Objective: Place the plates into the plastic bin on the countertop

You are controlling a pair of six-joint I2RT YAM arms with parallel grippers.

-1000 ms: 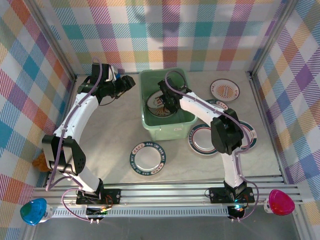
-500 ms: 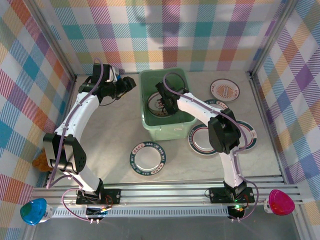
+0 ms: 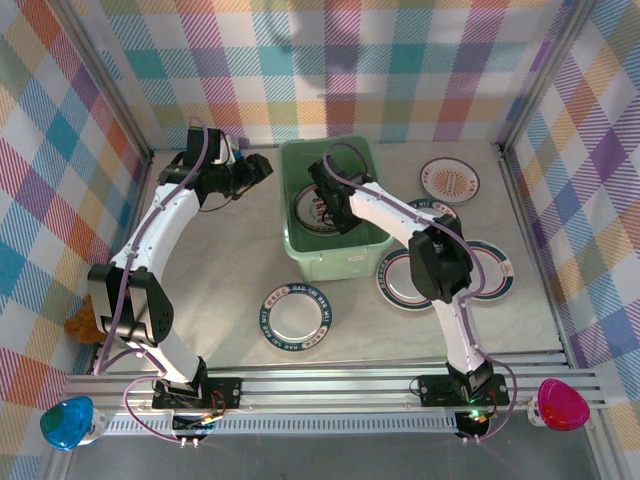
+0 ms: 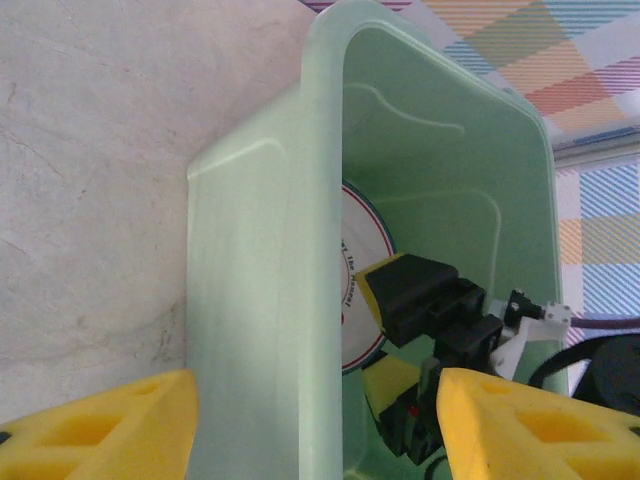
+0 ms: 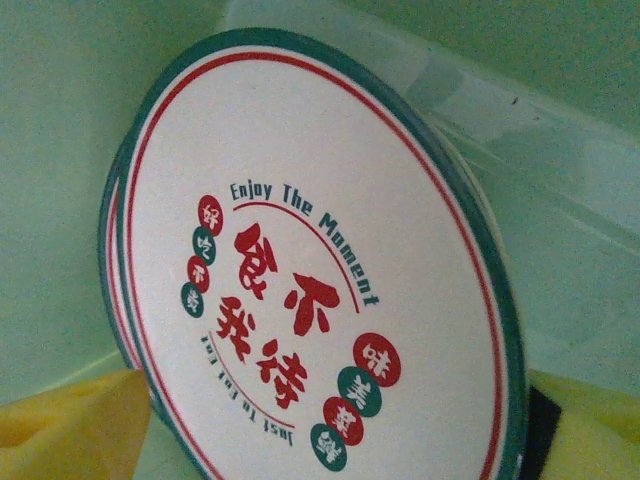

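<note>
The pale green plastic bin (image 3: 345, 255) stands mid-countertop (image 3: 220, 250). Inside it lies a white plate (image 3: 312, 215) with a teal rim and red characters (image 5: 300, 270), stacked on another plate. My right gripper (image 3: 335, 205) is down in the bin, open, its yellow fingertips (image 5: 70, 430) on either side of that plate's near edge. My left gripper (image 3: 257, 167) is open in the air to the left of the bin. More plates lie on the countertop: one in front (image 3: 297, 317), three on the right (image 3: 408, 280) (image 3: 492, 270) (image 3: 449, 180).
Another plate (image 3: 437, 209) peeks out from behind the right arm next to the bin. Plaid walls close off the back and both sides. Aluminium rails (image 3: 330, 385) run along the near edge. The right gripper's black body (image 4: 430, 300) shows inside the bin.
My right gripper has gone from shut to wide open, letting go of the plate, which now rests in the bin. The left arm has hardly moved.
</note>
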